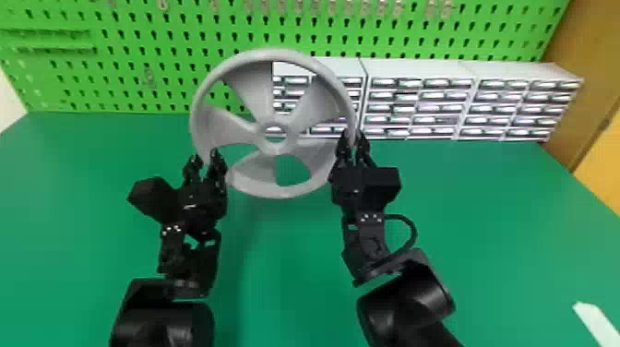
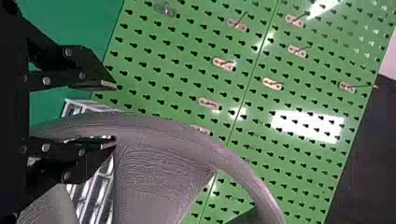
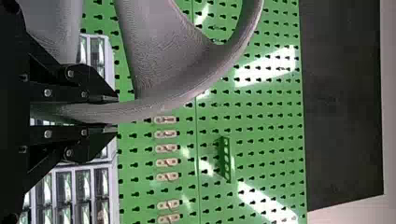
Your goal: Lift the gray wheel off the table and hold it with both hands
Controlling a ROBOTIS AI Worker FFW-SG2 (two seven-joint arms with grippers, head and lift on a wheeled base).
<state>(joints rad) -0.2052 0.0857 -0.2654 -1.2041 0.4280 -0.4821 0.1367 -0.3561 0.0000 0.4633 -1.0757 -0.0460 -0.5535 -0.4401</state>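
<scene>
Gray five-spoked wheel roughly upright toward back edge of green worktop; black right gripper clamped on rim. Black left gripper spread: best center rim, close gently.

- The gray wheel is cut off by both wrist views' edges.
- It partly hides the drawer units, whose contents are blurred.
- The pegboard is cropped above.
</scene>
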